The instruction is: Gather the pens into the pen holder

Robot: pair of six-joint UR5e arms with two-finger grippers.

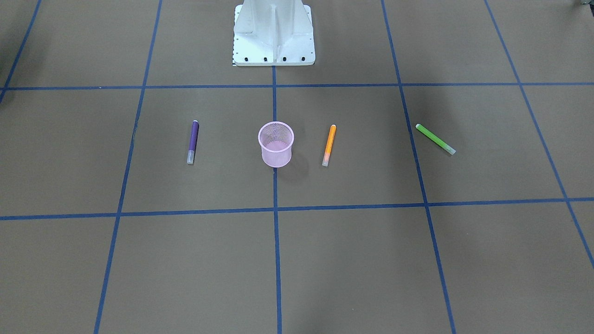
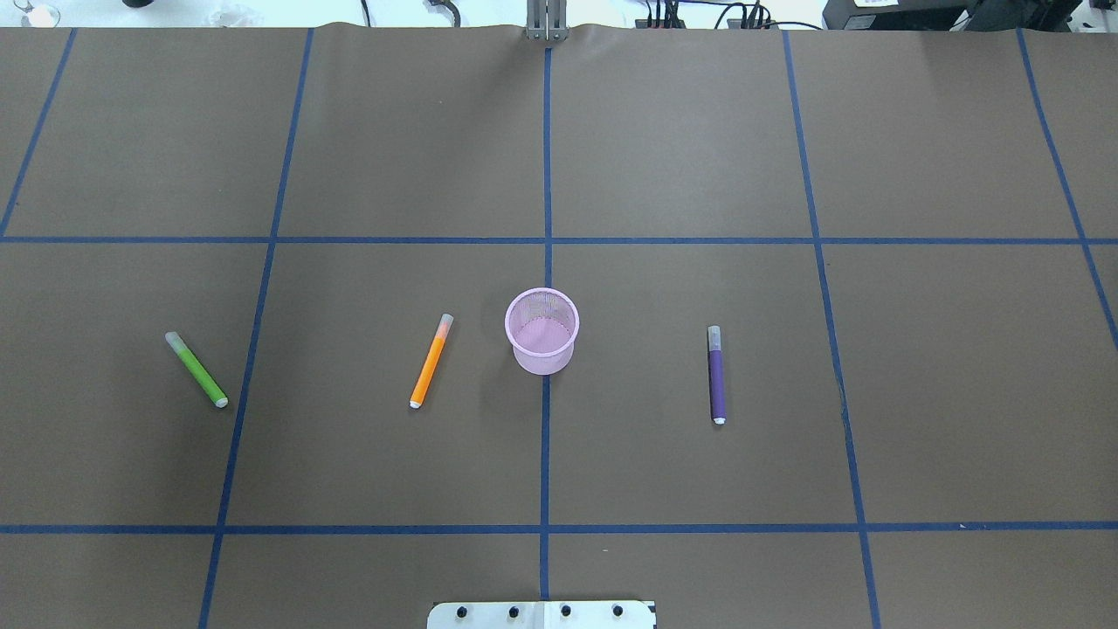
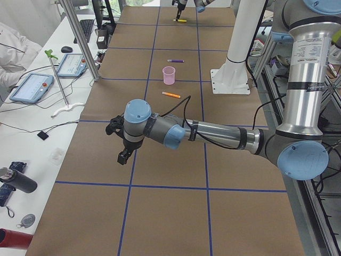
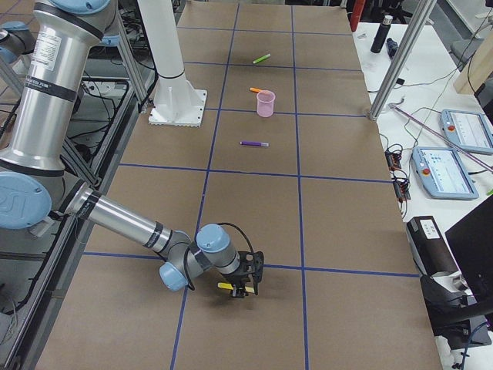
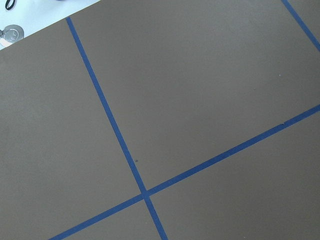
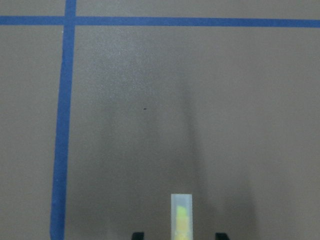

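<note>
The pink mesh pen holder (image 2: 541,330) stands upright at the table's middle, also in the front view (image 1: 276,144). The orange pen (image 2: 431,361) lies just left of it, the green pen (image 2: 196,369) further left, and the purple pen (image 2: 716,374) to its right. The yellow pen (image 6: 181,217) lies far off to the robot's right (image 4: 226,286). My right gripper (image 6: 179,234) is low over it, open, with a jaw on each side and a gap to the pen. My left gripper (image 3: 123,157) hovers over bare table at the left end; it is wide open.
The white robot pedestal (image 1: 274,37) stands at the table's near edge behind the cup. Blue tape lines (image 2: 546,437) grid the brown table. Side benches hold tablets (image 3: 32,88) and bottles (image 3: 16,181). Metal posts (image 4: 397,62) stand at the table's far edge.
</note>
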